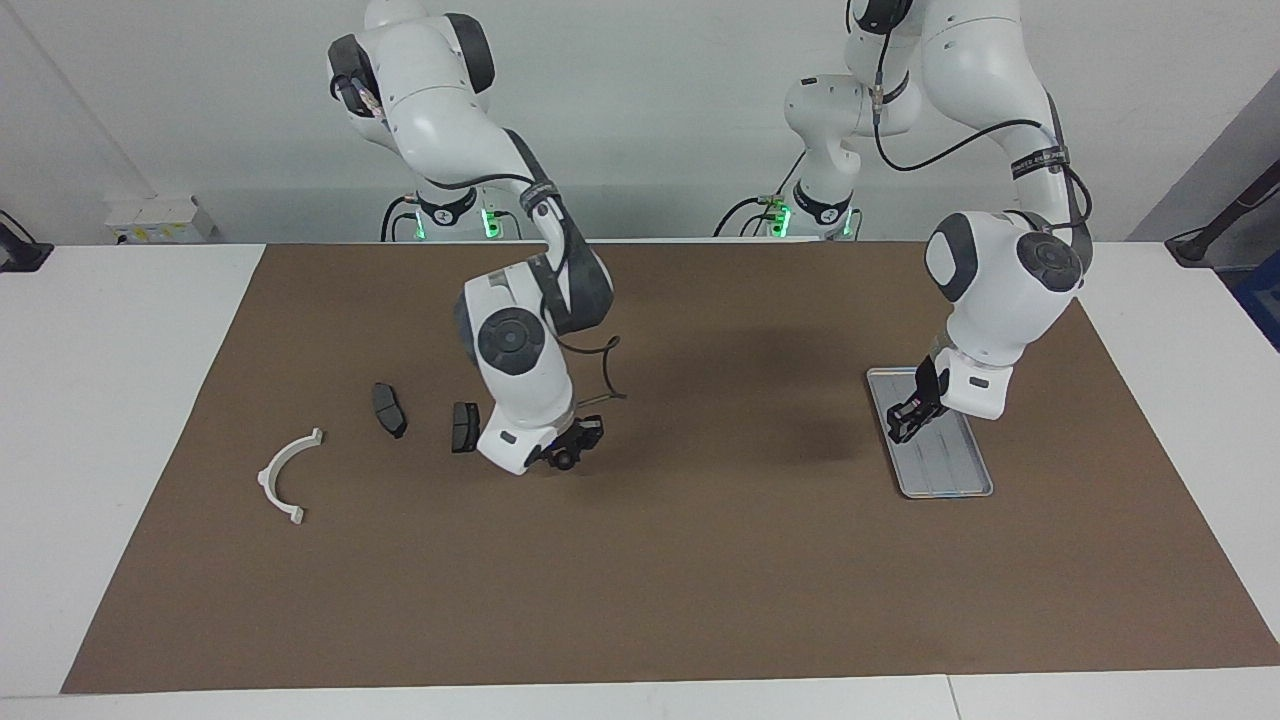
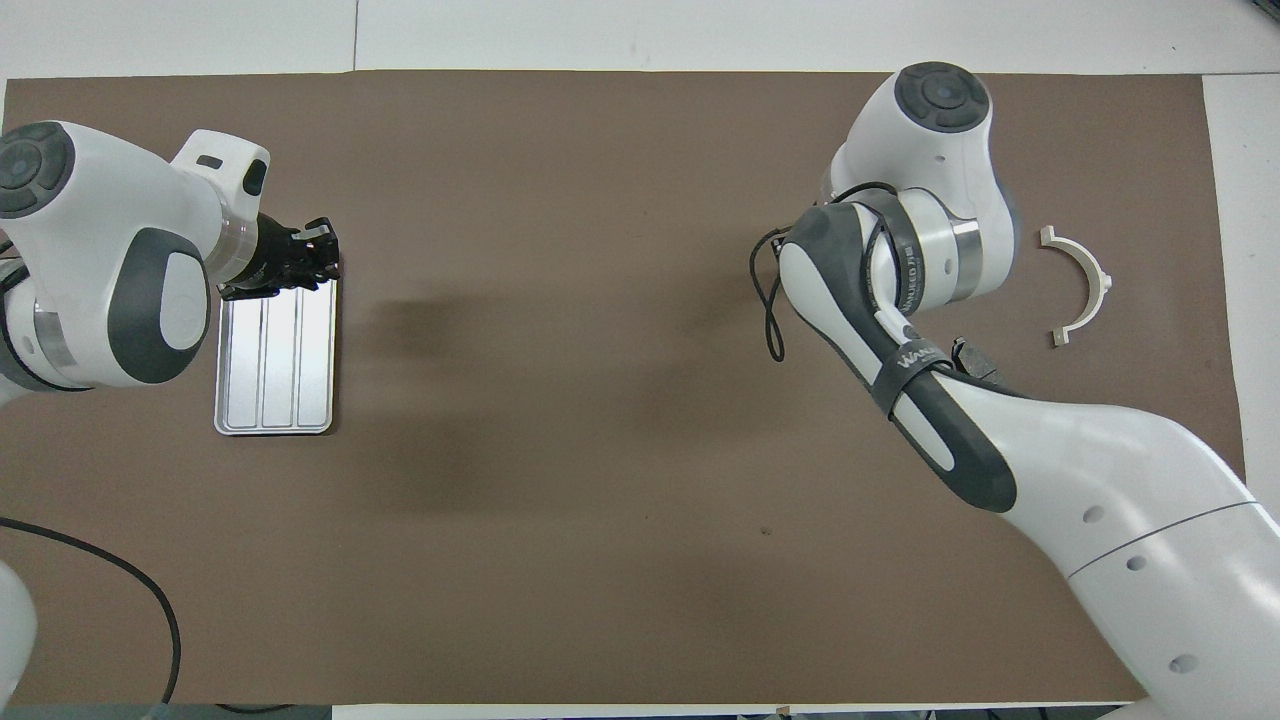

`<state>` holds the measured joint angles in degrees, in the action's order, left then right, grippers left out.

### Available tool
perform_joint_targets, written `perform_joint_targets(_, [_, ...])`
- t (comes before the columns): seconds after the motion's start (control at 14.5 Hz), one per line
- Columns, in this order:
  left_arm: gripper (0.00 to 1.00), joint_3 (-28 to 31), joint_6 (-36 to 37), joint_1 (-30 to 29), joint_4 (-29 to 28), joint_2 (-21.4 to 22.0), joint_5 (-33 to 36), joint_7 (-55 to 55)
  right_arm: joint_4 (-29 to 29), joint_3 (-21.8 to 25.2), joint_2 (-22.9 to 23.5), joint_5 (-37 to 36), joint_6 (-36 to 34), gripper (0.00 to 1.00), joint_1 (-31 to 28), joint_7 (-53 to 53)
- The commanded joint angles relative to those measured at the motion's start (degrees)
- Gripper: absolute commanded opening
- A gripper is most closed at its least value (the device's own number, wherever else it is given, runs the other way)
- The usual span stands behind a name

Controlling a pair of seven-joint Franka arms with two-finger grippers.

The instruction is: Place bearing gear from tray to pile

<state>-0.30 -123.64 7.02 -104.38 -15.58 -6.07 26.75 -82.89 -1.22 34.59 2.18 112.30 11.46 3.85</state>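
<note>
Gear (image 1: 565, 459), seemingly, in closed right gripper (image 1: 566, 452), hidden overhead; left gripper (image 1: 906, 420) likely holding something small, closed.

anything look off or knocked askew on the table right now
Nothing stands out. The tray lies flat, the bracket and two pads lie apart on the mat, and the right gripper carries a small dark part over the mat beside them.

— Where were we, do you think?
— We were in a robotics lab. We saw two white robot arms (image 1: 520, 330) fixed at a white table (image 1: 110, 400) with a brown mat (image 1: 640, 580), a bare wall and cables.
</note>
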Motion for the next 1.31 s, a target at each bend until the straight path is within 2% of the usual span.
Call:
perform_joint_targets(0.0, [0.00,0.56,2.09,1.24,0.84,0.72,-0.96,2.08,-3.23,-0.89,-2.50,-3.83,-0.24,0.00,-4.84,5.80])
perform_joint_targets(0.41, [0.00,0.65,2.09,4.57,1.54,0.55,-0.44,4.28,-8.59,-0.89,-6.19,-6.48,-0.68,0.00,-11.80,10.38])
perform_joint_targets(0.83, [0.00,0.65,0.60,14.22,4.09,-0.85,0.10,15.60,-13.07,-0.89,-8.21,-6.48,0.46,0.00,-17.60,12.59])
perform_joint_targets(0.9, [0.00,0.74,0.34,16.60,5.31,-2.34,0.36,18.84,-13.95,-0.81,-8.31,-6.48,2.64,0.00,-17.78,12.76])
perform_joint_targets(1.04, [0.00,1.00,0.34,23.44,11.88,-9.35,2.28,28.23,-16.06,-0.80,-8.57,-6.48,6.51,0.00,-18.57,13.20])
perform_joint_targets(1.11, [0.00,1.00,-0.45,26.09,13.22,-11.65,3.60,32.19,-16.59,-0.72,-8.57,-6.48,7.57,0.00,-18.58,13.20])
perform_joint_targets(1.24, [0.00,0.83,-4.57,29.53,12.97,-12.90,3.52,34.51,-17.21,-0.72,-8.48,-6.48,8.28,0.00,-18.58,13.12])
